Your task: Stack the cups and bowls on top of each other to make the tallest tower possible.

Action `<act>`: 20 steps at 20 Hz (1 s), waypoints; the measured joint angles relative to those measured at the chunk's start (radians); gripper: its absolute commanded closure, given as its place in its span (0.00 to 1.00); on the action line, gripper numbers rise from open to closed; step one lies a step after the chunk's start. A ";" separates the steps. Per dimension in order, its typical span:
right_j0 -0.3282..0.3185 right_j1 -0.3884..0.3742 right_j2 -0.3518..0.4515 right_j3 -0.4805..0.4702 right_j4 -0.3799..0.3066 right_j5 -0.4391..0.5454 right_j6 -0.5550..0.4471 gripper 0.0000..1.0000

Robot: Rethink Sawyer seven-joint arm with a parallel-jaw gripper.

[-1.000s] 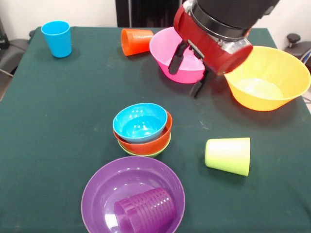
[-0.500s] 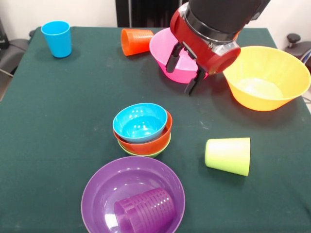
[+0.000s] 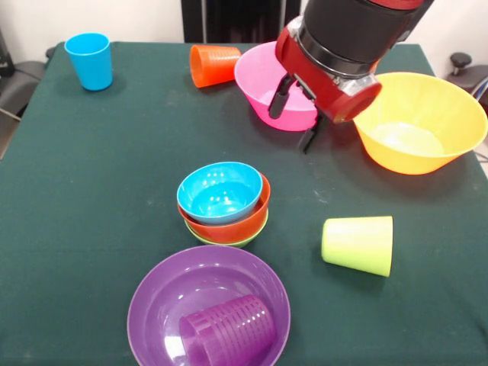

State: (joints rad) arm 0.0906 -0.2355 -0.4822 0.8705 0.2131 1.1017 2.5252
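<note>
Pink large round plastic bowl point(image 3: 268, 88), upper centre of the frame, sits under my tool point(image 3: 294, 116), fingers spread wide, one in front of its near wall. I judge it light, stiff, slick; pinch the rim. Dark green cloth surface point(image 3: 99, 168) leaves room around the nested small bowls point(image 3: 223, 204).

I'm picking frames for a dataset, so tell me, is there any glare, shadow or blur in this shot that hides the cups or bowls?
Front view: soft highlights sit in the purple bowl and the blue bowl, hiding nothing; the yellow bowl looks pale and washed out at its bottom; shadows under the lime green cup are faint; the arm covers part of the pink bowl; the gripper looks sharp.
</note>
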 measured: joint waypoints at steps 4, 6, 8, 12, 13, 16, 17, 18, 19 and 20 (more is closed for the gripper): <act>0.017 -0.002 0.000 0.025 0.020 0.000 0.000 0.00; 0.033 -0.005 0.000 0.045 0.030 0.000 0.000 0.00; 0.043 -0.005 -0.001 0.054 0.036 0.000 0.000 0.00; 0.065 -0.006 0.000 0.077 0.052 0.000 0.000 0.00; 0.068 -0.006 0.000 0.082 0.056 0.000 0.000 0.00; 0.075 -0.008 -0.001 0.096 0.063 0.000 0.000 0.00; 0.076 -0.009 -0.001 0.101 0.063 0.000 0.000 0.00; 0.077 -0.009 -0.001 0.104 0.063 0.000 0.000 0.00; 0.076 -0.009 -0.002 0.107 0.062 0.000 0.000 0.00; 0.076 -0.008 -0.002 0.108 0.062 0.000 0.000 0.00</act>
State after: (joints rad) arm 0.1669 -0.2438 -0.4846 0.9781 0.2755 1.1015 2.5252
